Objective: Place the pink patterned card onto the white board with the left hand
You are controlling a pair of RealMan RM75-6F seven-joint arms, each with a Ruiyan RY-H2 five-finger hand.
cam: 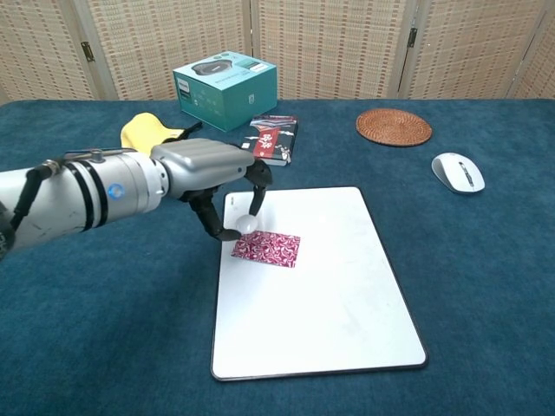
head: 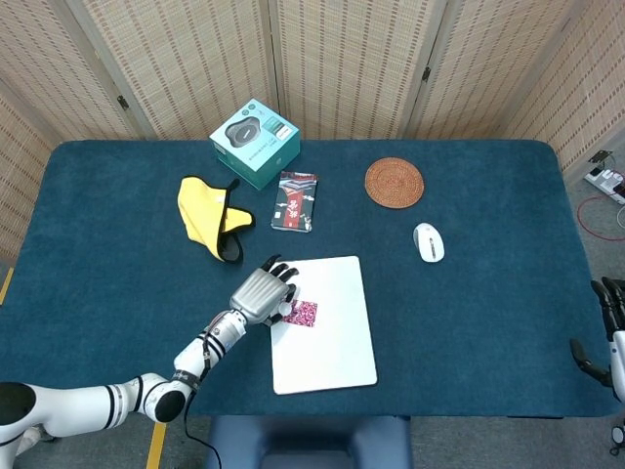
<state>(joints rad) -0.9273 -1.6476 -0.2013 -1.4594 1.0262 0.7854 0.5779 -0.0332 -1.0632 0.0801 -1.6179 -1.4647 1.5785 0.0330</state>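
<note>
The pink patterned card point(head: 304, 314) point(cam: 266, 248) lies flat on the left part of the white board point(head: 332, 342) point(cam: 329, 295). My left hand point(head: 264, 293) point(cam: 208, 173) hangs over the board's left edge, palm down. Its fingertips point(cam: 251, 222) point down just above the card's upper left corner and pinch a small white round object. Whether a fingertip touches the card is unclear. My right hand point(head: 607, 327) rests off the table's right edge, fingers apart, holding nothing. It does not show in the chest view.
A yellow cloth point(head: 210, 217) point(cam: 147, 132) and a teal box point(head: 255, 142) point(cam: 225, 89) sit behind the left hand. A dark booklet point(head: 295, 200) point(cam: 275, 139) lies just beyond the board. A woven coaster point(head: 395, 183) point(cam: 394, 126) and a white mouse point(head: 428, 242) point(cam: 458, 172) are to the right.
</note>
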